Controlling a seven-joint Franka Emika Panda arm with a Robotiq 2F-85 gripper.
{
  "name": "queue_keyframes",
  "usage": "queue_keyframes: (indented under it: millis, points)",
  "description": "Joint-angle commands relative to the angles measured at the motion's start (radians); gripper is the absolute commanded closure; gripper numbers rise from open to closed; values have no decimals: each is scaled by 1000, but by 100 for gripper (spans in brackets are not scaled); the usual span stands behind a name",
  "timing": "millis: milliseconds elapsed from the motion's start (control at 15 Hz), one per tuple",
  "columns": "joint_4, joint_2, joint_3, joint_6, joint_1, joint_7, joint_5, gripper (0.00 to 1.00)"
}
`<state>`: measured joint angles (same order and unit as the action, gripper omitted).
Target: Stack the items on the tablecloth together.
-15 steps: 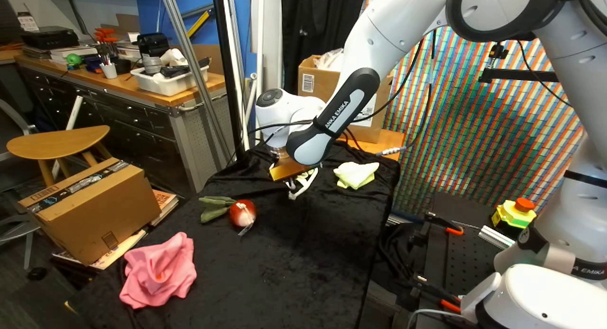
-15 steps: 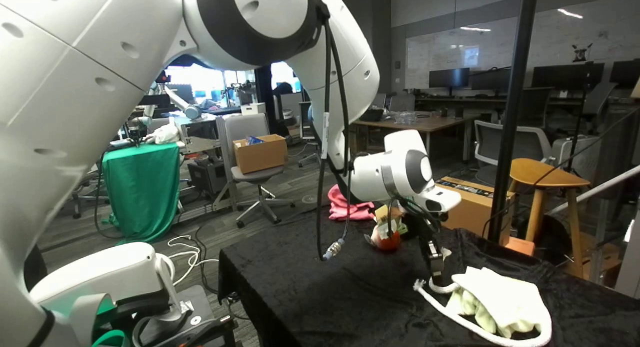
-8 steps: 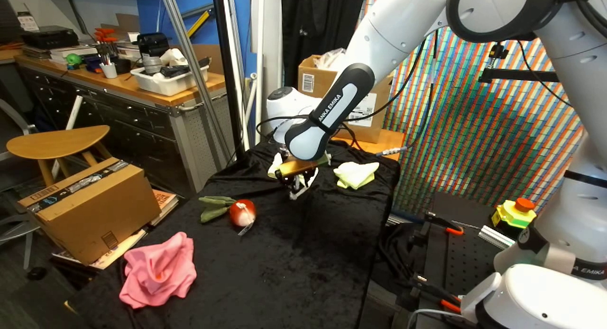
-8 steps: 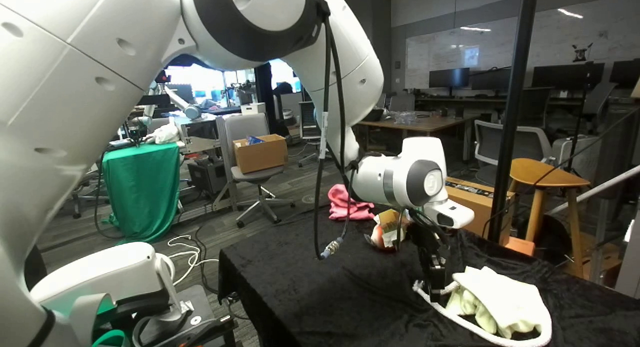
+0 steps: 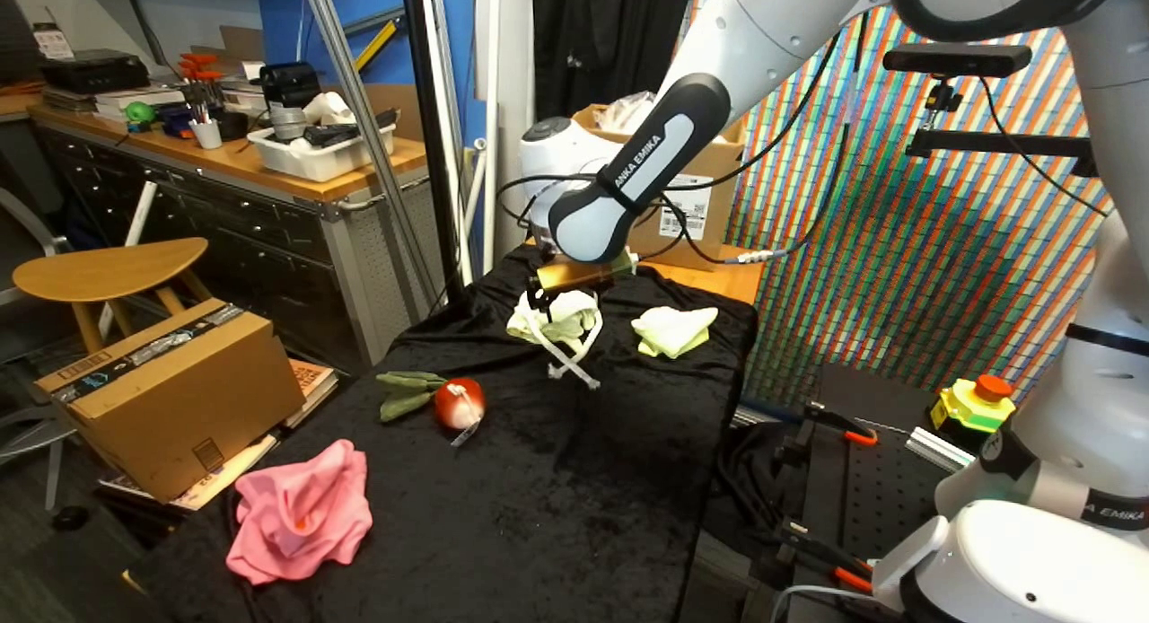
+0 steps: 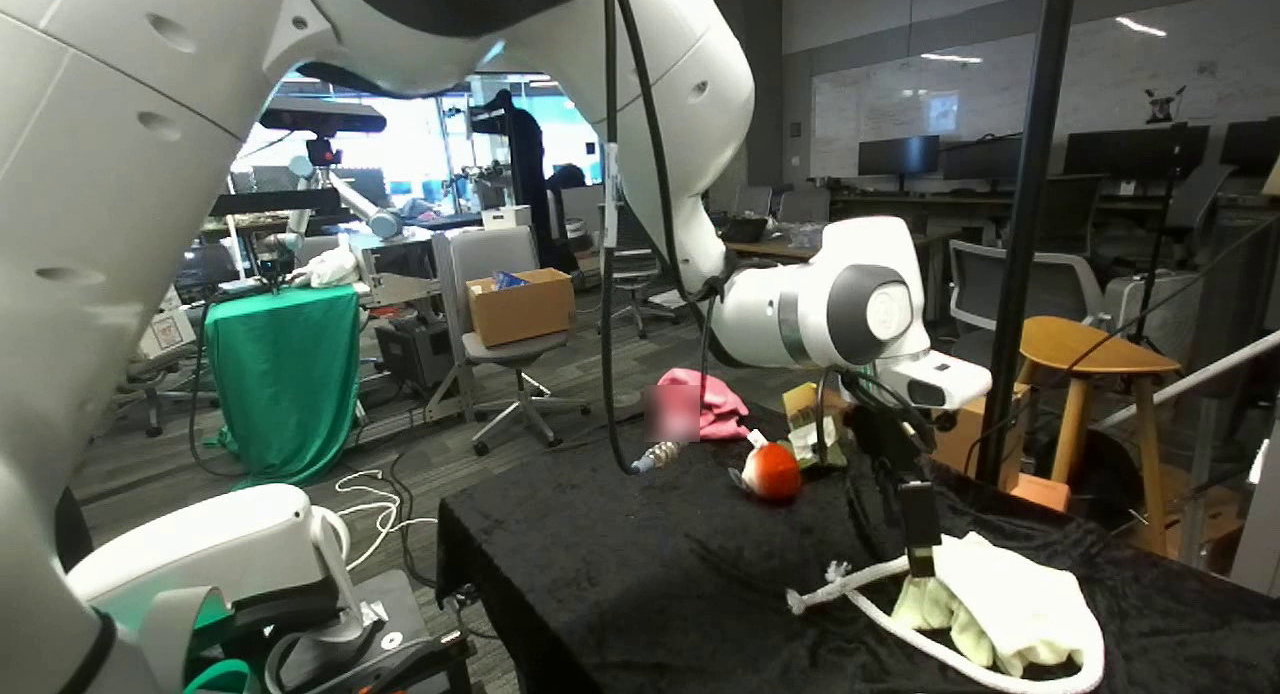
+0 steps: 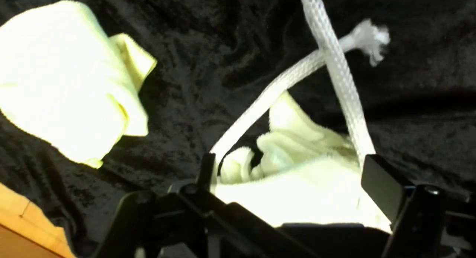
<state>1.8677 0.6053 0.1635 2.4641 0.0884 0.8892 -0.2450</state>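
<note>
My gripper [image 7: 290,165] is wide open, with no grip on anything. It hangs over a crumpled pale yellow-green cloth [image 7: 297,194], which fills the view between its fingers; whether they touch it I cannot tell. A white rope [image 7: 342,72] loops around that cloth, its ends crossing in front; an exterior view shows the rope [image 6: 960,659] beside the cloth [image 6: 1010,594]. Apart from these, a folded pale yellow cloth [image 5: 673,331] lies on the black tablecloth [image 5: 556,497]. Farther off are a red-and-white round item [image 5: 460,403], green leaf-like pieces [image 5: 408,394] and a pink cloth [image 5: 301,515].
A large cardboard box [image 5: 691,201] stands behind the table's far end on a wooden surface. Another cardboard box [image 5: 179,390] sits beside the table. A dark upright pole [image 6: 1025,214] rises past the table's edge. A cable [image 6: 610,324] dangles from the arm.
The gripper was shut at a rope end one second ago; it has opened, let the rope go and risen. The freed rope end lies on the tablecloth. The cloths have not moved.
</note>
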Motion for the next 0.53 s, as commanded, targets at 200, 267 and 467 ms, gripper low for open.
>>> queue_keyframes:
  millis: [200, 267, 467]
  points:
    - [148, -183, 94, 37, 35, 54, -52, 0]
    - [169, -196, 97, 34, 32, 62, -57, 0]
    - [244, -228, 95, 35, 15, 59, -50, 0]
